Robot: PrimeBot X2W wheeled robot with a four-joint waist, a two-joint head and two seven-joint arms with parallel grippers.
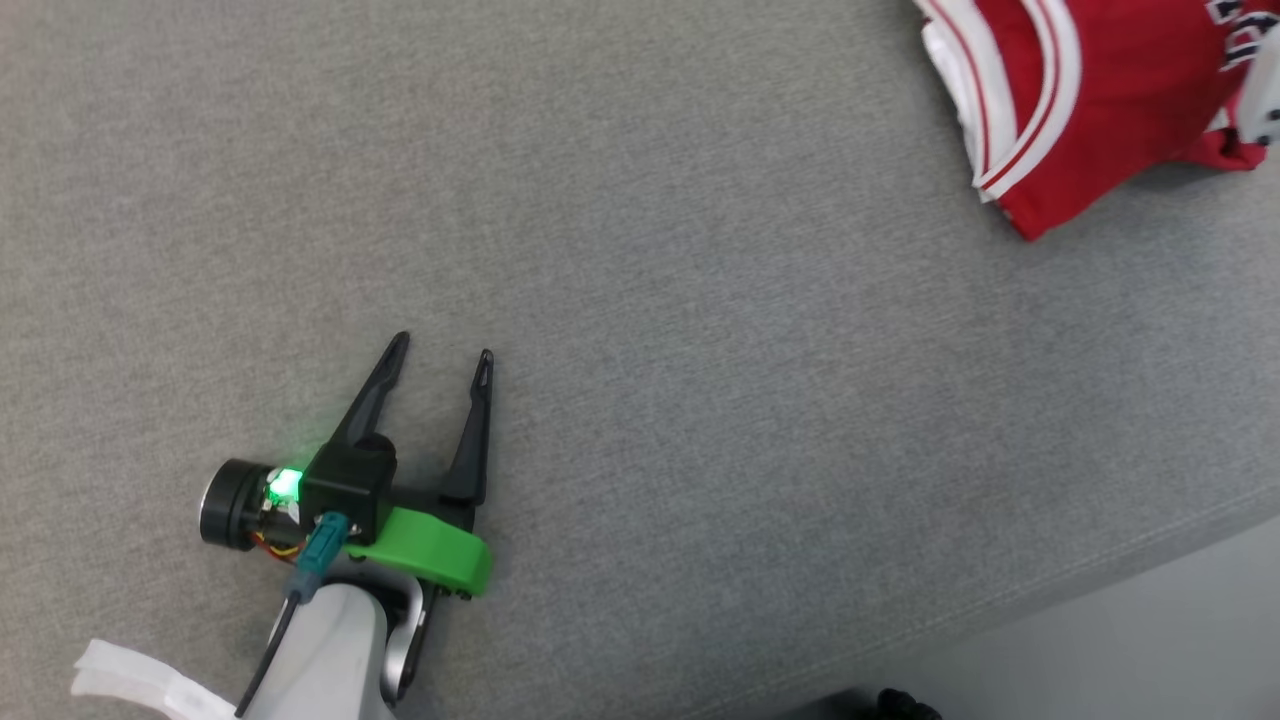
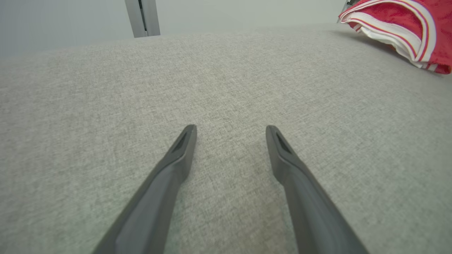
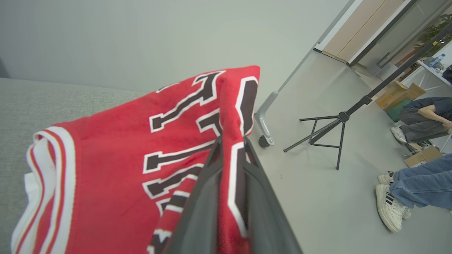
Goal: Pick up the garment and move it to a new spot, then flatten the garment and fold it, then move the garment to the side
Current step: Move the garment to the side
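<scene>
1. Clenched, the right gripper [image 3: 231, 141] pinches a fold of the red jersey [image 3: 116, 148] between its two dark fingers, right where black, white-edged lettering runs. The pinched fold is drawn up, and the rest of the cloth sags to the left of the right wrist view.
2. Released, the left gripper [image 1: 443, 347] sits low over the grey fabric surface [image 1: 700, 300] at the lower left of the head view. Its fingers are spread apart with nothing between them, and they point up that view and slightly right. A green light [image 1: 285, 485] glows at its wrist.
3. The jersey lies at the top right corner of the head view, on the grey surface near its right edge and well apart from the left gripper. Its white-and-red striped trim is turned toward that gripper.
4. Past the surface's edge is pale floor [image 1: 1150, 640]. The right wrist view shows a black tripod [image 3: 332, 130], a castor leg [image 3: 265, 130], cardboard boxes [image 3: 395, 93] and a person's legs [image 3: 416, 187] in jeans and white shoes. A second person sits further back.
5. The top and right edges of the head view cut the jersey off, and a pale piece of the right arm [image 1: 1262, 90] overlaps it there. The creased lettering cannot be read. A dark shape [image 1: 905, 705] at the bottom edge is too cropped to identify
</scene>
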